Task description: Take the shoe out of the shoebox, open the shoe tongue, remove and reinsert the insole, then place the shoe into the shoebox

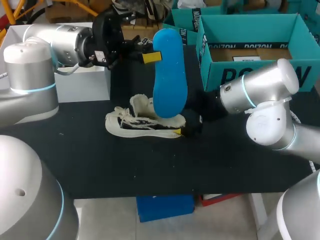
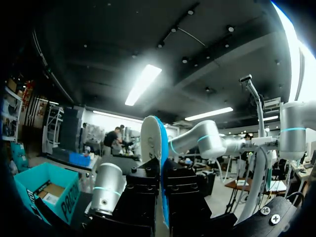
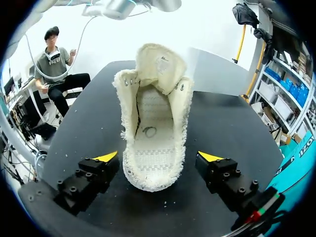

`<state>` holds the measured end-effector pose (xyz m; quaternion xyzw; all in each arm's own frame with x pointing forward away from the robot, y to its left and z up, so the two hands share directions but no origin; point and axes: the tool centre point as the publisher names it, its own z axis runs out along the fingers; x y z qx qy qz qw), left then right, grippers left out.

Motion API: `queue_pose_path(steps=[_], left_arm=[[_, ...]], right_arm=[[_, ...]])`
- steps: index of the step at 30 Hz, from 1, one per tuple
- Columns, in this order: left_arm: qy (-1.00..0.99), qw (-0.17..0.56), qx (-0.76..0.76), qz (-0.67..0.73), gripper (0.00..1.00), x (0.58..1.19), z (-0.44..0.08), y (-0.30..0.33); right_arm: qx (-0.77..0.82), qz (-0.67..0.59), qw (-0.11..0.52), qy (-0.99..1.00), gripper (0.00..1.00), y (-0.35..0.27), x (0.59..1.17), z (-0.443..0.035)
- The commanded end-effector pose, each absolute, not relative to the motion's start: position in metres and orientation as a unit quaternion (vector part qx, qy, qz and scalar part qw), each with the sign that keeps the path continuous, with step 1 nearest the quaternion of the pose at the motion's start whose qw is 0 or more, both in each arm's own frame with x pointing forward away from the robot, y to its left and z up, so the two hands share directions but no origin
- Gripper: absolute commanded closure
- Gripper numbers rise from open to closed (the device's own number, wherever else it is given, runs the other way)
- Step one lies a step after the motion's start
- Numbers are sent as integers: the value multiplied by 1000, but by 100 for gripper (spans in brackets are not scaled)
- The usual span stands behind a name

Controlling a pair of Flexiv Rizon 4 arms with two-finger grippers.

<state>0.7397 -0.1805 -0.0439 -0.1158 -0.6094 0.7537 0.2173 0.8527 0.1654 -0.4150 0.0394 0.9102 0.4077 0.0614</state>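
My left gripper (image 1: pixel 150 56) is shut on one end of the blue insole (image 1: pixel 170 75), which hangs upright in the air above the shoe. In the left wrist view the insole (image 2: pixel 159 168) stands edge-on between the shut fingers (image 2: pixel 185 192). The cream shoe (image 1: pixel 142 122) lies on the black table, its tongue (image 3: pixel 160 64) pulled back and its inside bare. My right gripper (image 3: pixel 159 157) is open at table level, one yellow tip on each side of the shoe's heel (image 3: pixel 153 173), with a gap at both sides. The teal shoebox (image 1: pixel 235 75) stands open at the back right.
A white box (image 1: pixel 82 82) sits at the back left, under my left arm. A second teal box (image 1: pixel 182 20) stands behind the shoebox. Bare black table (image 1: pixel 150 165) stretches from the shoe to the front edge.
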Motion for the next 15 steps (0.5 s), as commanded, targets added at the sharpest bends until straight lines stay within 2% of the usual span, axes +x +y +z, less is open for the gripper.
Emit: queue_pose_path(steps=[1,15], left_arm=[[-609,216,-115,754,100,739,-45,-181],[-609,216,-115,754,100,739,-45,-181]], right_arm=[[36,444,59,893,0,165,856,-424],[36,446,49,893,0,166,859,-430]])
